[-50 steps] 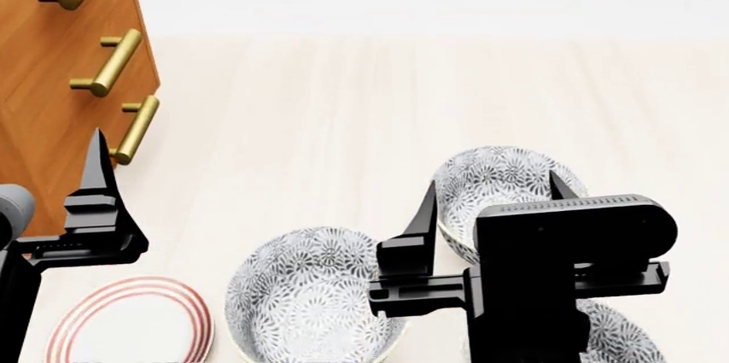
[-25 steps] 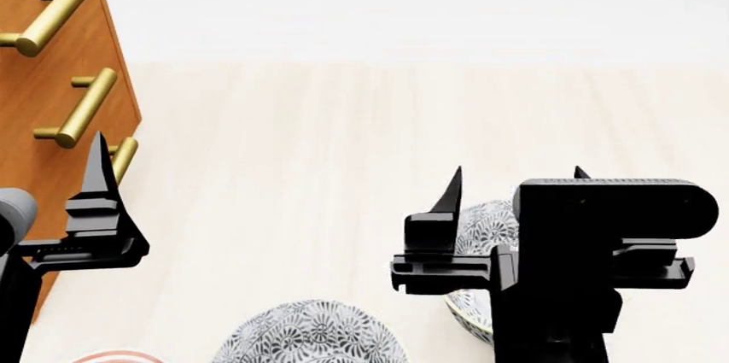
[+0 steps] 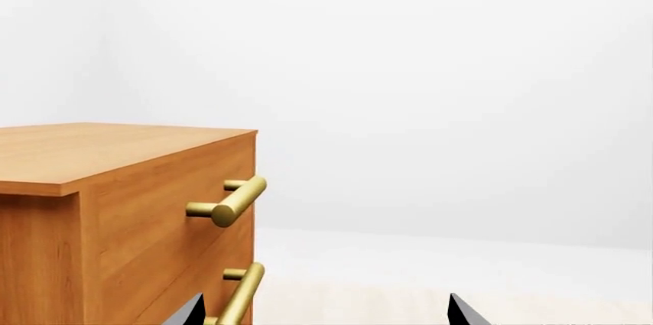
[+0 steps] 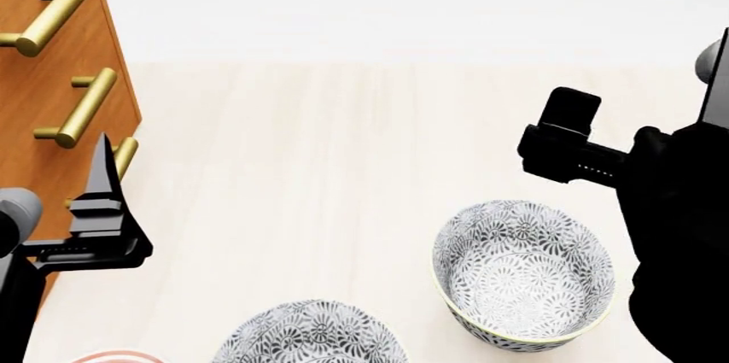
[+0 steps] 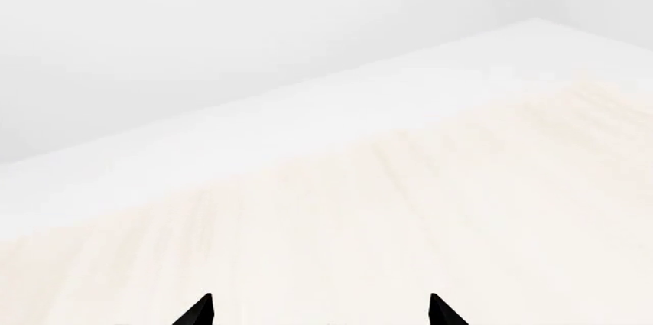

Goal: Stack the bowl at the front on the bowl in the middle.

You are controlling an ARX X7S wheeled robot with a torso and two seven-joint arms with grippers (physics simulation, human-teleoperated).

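Two grey-patterned bowls stand on the pale floor in the head view. The farther bowl [image 4: 524, 273] shows whole. The nearer bowl [image 4: 307, 333] is cut by the frame's lower edge. I cannot tell from this view which is the front bowl and which the middle one. My right arm [image 4: 672, 235] is raised at the right, beside and above the farther bowl, with its fingers hidden there. In the right wrist view my right gripper [image 5: 318, 311] is open over bare floor. My left gripper [image 3: 324, 313] is open and empty, held high at the left [image 4: 102, 209], far from both bowls.
A wooden drawer cabinet [image 4: 51, 81] with brass bar handles [image 3: 232, 203] stands at the left, close to my left gripper. The rim of a red-ringed plate [image 4: 108, 354] peeks in at the lower left. Pale floor stretches ahead to a white wall.
The head view first tilted up, sliding the bowls and plate downward. My right arm then swung from the centre up to the right, uncovering the farther bowl. The left arm stayed put.
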